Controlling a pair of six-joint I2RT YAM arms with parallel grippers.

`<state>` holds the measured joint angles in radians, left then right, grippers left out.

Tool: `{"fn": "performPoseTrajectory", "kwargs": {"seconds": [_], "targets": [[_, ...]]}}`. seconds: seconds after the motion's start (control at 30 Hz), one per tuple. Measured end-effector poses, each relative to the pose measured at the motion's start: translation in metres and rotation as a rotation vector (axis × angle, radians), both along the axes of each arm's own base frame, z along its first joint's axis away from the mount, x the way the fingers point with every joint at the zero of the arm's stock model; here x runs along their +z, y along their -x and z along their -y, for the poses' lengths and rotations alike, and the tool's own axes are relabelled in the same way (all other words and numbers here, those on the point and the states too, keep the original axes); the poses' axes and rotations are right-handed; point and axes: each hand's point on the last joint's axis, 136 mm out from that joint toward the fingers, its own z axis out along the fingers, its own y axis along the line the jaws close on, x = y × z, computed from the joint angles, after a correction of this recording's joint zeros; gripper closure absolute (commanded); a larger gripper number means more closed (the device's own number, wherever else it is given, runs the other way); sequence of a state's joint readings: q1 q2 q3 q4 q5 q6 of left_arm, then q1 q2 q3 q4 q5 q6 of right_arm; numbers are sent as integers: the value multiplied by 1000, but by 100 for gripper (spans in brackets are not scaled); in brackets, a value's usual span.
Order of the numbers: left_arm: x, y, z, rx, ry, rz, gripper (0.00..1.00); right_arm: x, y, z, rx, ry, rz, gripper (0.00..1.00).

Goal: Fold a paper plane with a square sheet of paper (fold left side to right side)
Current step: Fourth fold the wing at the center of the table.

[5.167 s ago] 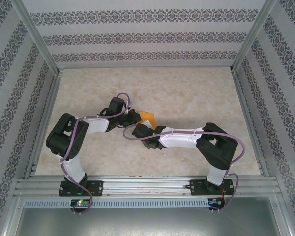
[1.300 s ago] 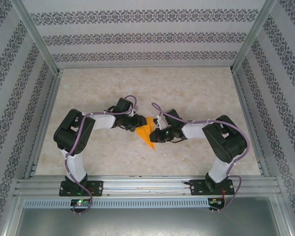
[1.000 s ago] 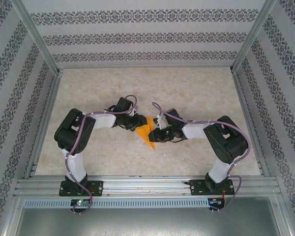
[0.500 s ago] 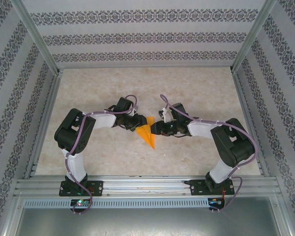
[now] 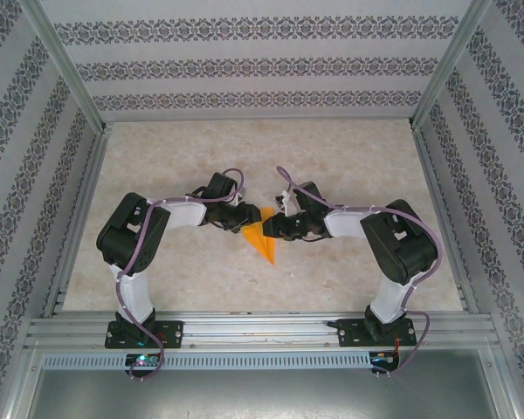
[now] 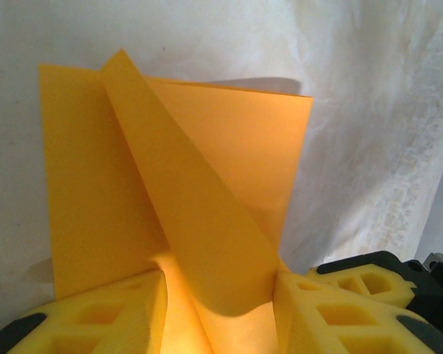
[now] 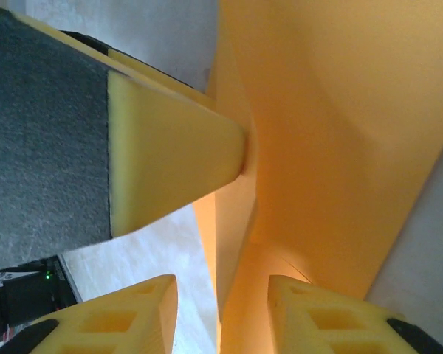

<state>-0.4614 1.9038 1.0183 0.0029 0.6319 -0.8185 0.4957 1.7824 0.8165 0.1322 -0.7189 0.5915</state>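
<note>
Right claw [image 7: 221, 287] closer again (fingers apart astride paper plane [image 5: 264, 244]; left claw [image 6: 219, 279] unclear), tip diagonally near-right.

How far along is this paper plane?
Done: the bright orange paper sheet is already folded into a narrow pointed wedge. In hand: the left hand and right hand flank it, one long flap standing up. Remaining: probably pressing that flap flat and forming wings.

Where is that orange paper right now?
In the overhead view the folded orange paper sits on the table between the left tool and right tool, its tip pointing toward the near edge.
</note>
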Motion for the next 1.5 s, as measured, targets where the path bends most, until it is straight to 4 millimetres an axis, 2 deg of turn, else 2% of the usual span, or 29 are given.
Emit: {"fn": "performPoseTrajectory", "kwargs": {"seconds": [0.27, 0.37, 1.0, 1.5], "targets": [[0, 0, 0, -2, -5, 2, 57, 0, -1, 0, -5, -2, -4, 93], [0, 0, 0, -2, -6, 1, 57, -2, -2, 1, -12, 9, -4, 99], [0, 0, 0, -6, -12, 3, 57, -23, -1, 22, -47, 139, -8, 100], [0, 1, 0, -10, -13, 5, 57, -20, -4, 22, -47, 143, 5, 100]]}}
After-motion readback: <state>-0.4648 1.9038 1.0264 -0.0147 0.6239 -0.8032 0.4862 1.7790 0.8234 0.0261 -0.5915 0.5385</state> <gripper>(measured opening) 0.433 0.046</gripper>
